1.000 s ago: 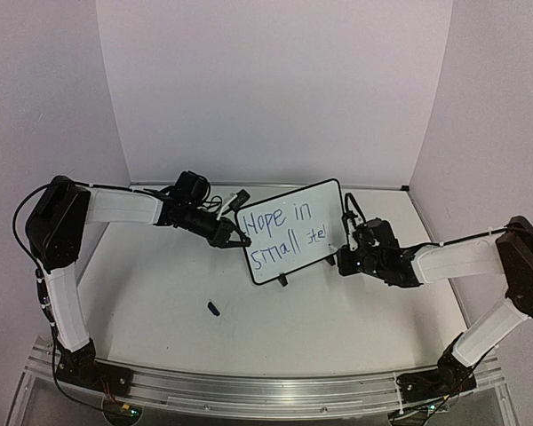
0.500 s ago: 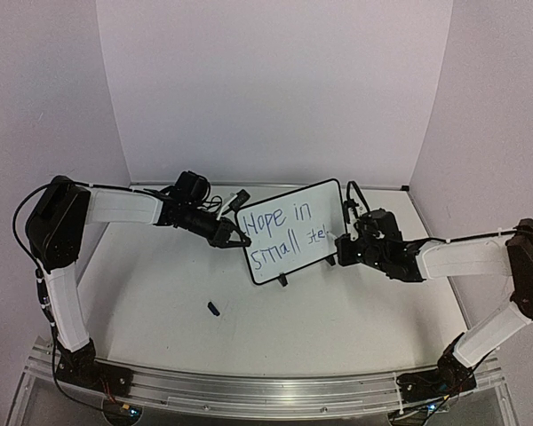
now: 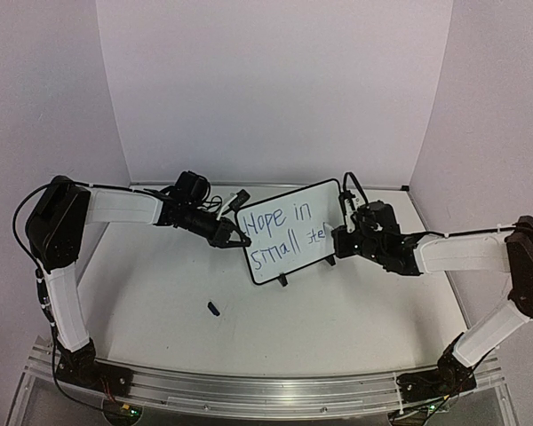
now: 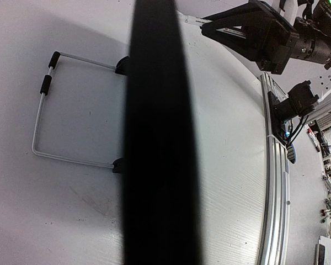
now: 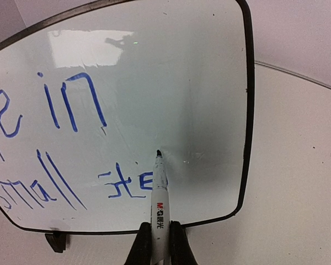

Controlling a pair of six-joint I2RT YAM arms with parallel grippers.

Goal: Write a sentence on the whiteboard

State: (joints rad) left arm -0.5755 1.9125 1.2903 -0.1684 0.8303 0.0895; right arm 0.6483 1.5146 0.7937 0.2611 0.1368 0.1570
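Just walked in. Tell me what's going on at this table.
Two robot arms are writing on a small whiteboard standing on the table. The left end effector is clamped on the board's left edge, steadying it. The right end effector holds a marker, tip at the board just right of the last letters. The blue sentence reads "Hope in small ste", the final word unfinished.
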